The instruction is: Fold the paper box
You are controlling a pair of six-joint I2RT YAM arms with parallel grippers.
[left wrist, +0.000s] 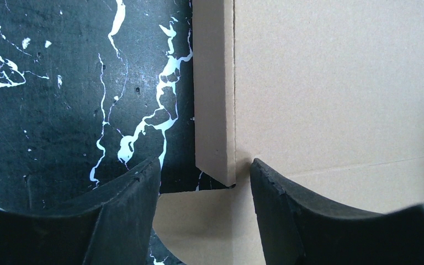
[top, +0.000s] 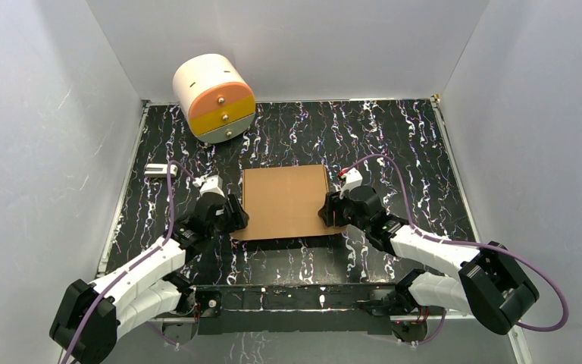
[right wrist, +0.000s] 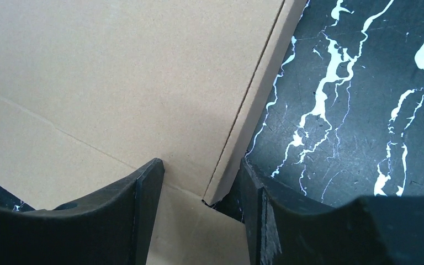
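The paper box (top: 284, 201) is plain brown cardboard lying flat in the middle of the black marbled table. My left gripper (top: 236, 216) is at its near left corner and my right gripper (top: 330, 212) at its near right corner. In the left wrist view the left gripper (left wrist: 204, 165) is open, its jaws straddling the end of a narrow raised side flap (left wrist: 215, 110); neither finger presses it. In the right wrist view the right gripper (right wrist: 200, 165) is open around the end of the other side flap (right wrist: 254, 116), with the outer finger (right wrist: 254, 210) close against it.
A cream cylindrical cabinet (top: 214, 97) with orange and yellow drawers stands at the back left. A small white object (top: 159, 169) lies near the table's left edge. Grey walls close in three sides.
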